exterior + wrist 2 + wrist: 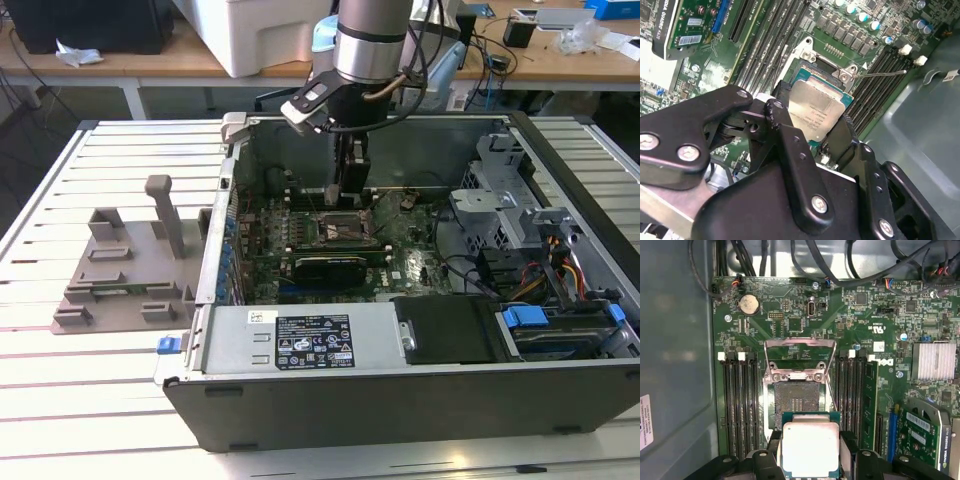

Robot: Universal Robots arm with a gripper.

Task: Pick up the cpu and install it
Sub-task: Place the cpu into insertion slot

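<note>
Pinching the cpu point(810, 447) by two opposite edges, the gripper point(810, 454) is drawing its black metal fingers point(782, 125) in just to the chip's width. The cpu is showing a flat, square, brushed silver lid on a thin green rim, and it is hanging low over the near edge of the open socket point(797, 397); whether the two are touching I cannot tell. The socket's dark pin field is lying bare, with its shiny steel frame point(800, 357) standing raised at the far side. Long black memory slots point(740, 405) are flanking it on the green motherboard point(785, 315). Farther out, the grey sheet-metal computer case point(420, 400) is lying open on the slatted table point(100, 400), and a grey moulded tray point(130, 260) is sitting outside it at the exterior view's left.
</note>
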